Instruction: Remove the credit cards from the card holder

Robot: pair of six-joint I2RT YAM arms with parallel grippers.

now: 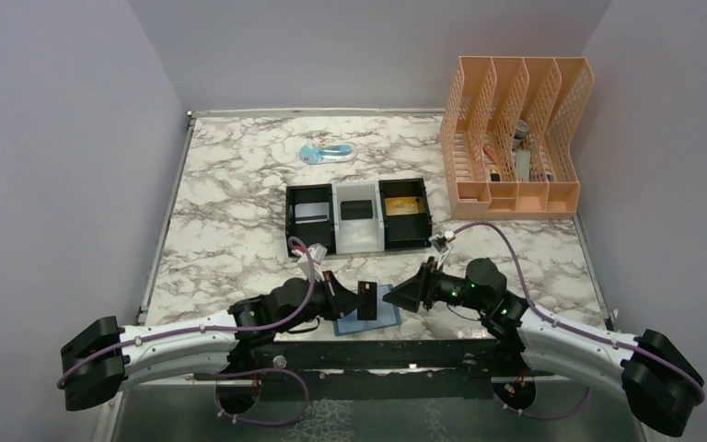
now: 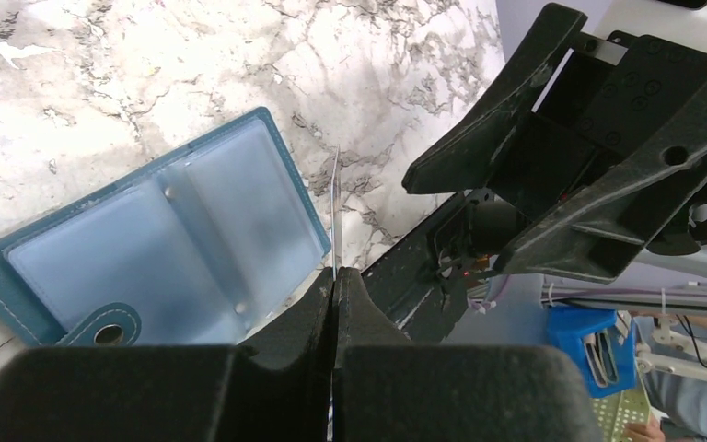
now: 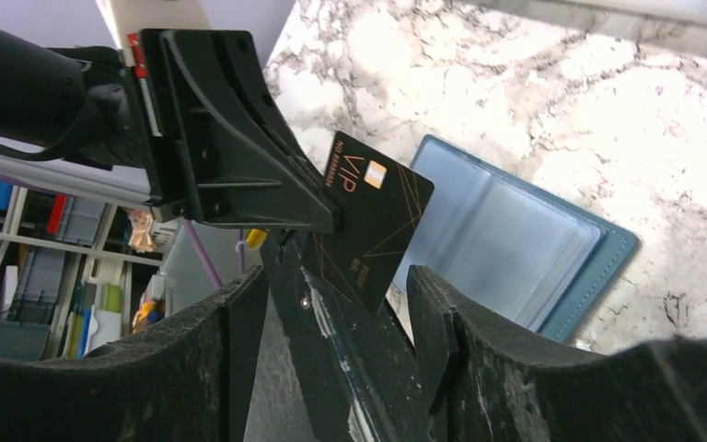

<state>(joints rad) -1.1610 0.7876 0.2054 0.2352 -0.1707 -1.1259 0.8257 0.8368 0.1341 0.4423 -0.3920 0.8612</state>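
The teal-blue card holder [image 1: 368, 318] lies open on the marble table at the near edge, its pale clear sleeves up; it also shows in the left wrist view [image 2: 161, 239] and the right wrist view [image 3: 515, 235]. My left gripper [image 1: 348, 296] is shut on a black VIP credit card [image 1: 366, 300], held upright above the holder. The card shows edge-on in the left wrist view [image 2: 334, 216] and face-on in the right wrist view [image 3: 368, 221]. My right gripper [image 1: 403, 295] is open, just right of the card, its fingertips still short of it.
A black-and-white three-compartment tray [image 1: 357, 217] with a card in each compartment sits mid-table. An orange file rack [image 1: 515, 138] stands at the back right. A small blue-and-clear item [image 1: 325, 152] lies at the back. The black mounting rail [image 1: 377, 354] runs along the near edge.
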